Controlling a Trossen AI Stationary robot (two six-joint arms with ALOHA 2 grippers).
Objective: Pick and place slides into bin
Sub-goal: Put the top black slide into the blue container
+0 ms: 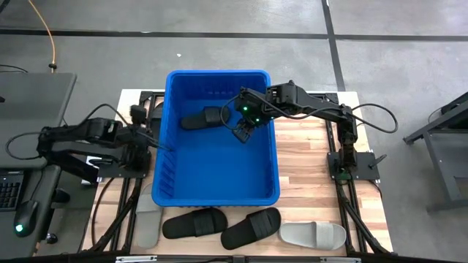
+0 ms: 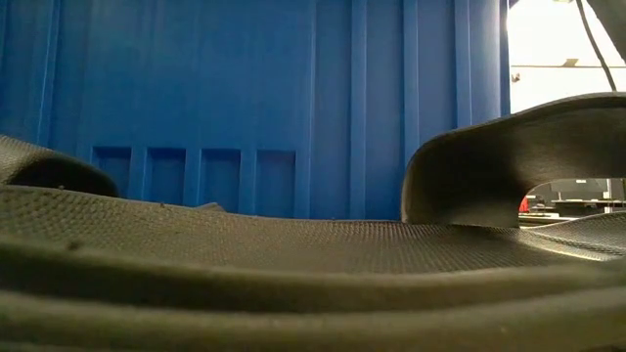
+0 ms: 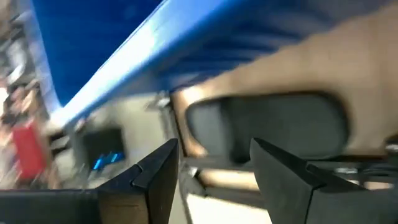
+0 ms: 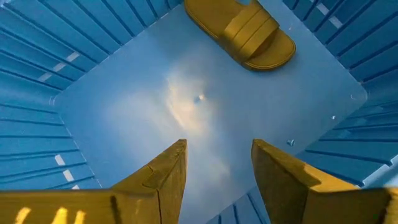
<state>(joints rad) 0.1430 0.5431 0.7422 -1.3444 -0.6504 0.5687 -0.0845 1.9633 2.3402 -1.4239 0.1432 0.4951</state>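
The blue bin [image 1: 219, 197] stands mid-table with one black slide [image 1: 203, 119] lying flat on its floor at the far left. My right gripper [image 1: 243, 130] hangs open over the bin's far right part; the right wrist view shows its fingers [image 4: 217, 155] above the bare floor, apart from that slide [image 4: 242, 31]. My left gripper [image 1: 150, 139] is open beside the bin's left wall. Its blurred wrist view shows the fingers [image 3: 214, 168] short of a dark slide [image 3: 267, 124] lying on the wood next to the bin wall [image 3: 124, 62].
Several slides lie along the near edge: a grey one [image 1: 146, 219], two black ones [image 1: 194, 221] [image 1: 251, 227] and a light grey one [image 1: 313, 234]. A black slide [image 2: 313, 254] fills the low view in front of the bin wall [image 2: 245, 98]. Bare wood shows right of the bin.
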